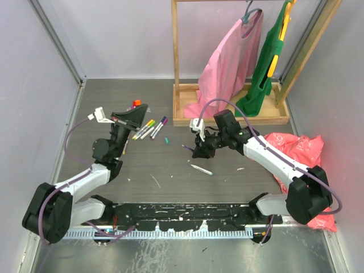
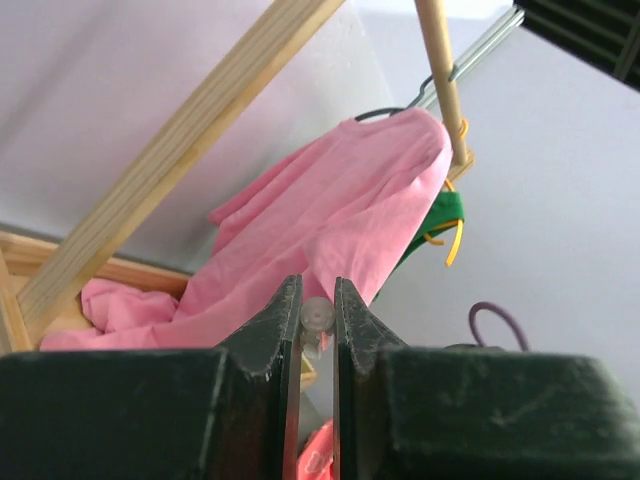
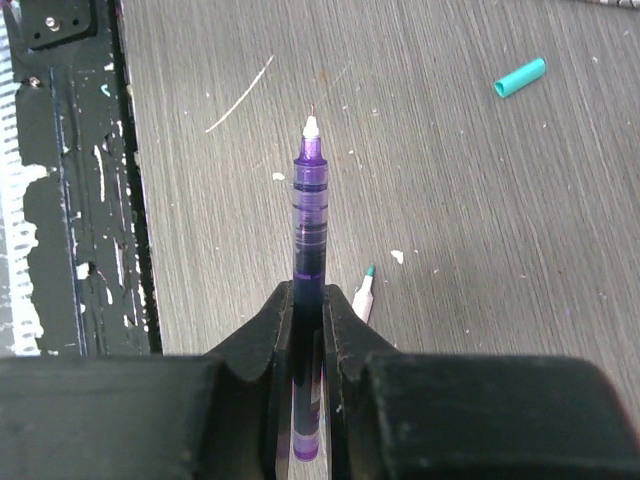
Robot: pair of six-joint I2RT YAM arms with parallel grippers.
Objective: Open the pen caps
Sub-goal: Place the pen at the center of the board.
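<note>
My right gripper [image 3: 309, 292] is shut on a purple pen [image 3: 309, 215], whose bare white tip points left across the table. In the top view this gripper [image 1: 197, 151] hangs low over the table's middle. My left gripper [image 2: 317, 288] is shut on a small pale pen cap [image 2: 317, 317], seen end-on. In the top view it [image 1: 141, 110] is raised at the left. A teal cap [image 3: 520, 77] lies loose on the table [image 1: 167, 140]. An uncapped teal-tipped pen [image 1: 202, 169] lies below the right gripper. Several capped pens [image 1: 149, 128] lie by the left gripper.
A wooden rack [image 1: 230, 116] with a pink garment [image 1: 230, 65] and a green one [image 1: 267, 62] stands at the back right. A pink bag [image 1: 296, 151] lies at the right. An orange cap [image 1: 136, 103] sits behind the left gripper. A black strip [image 1: 182, 216] runs along the near edge.
</note>
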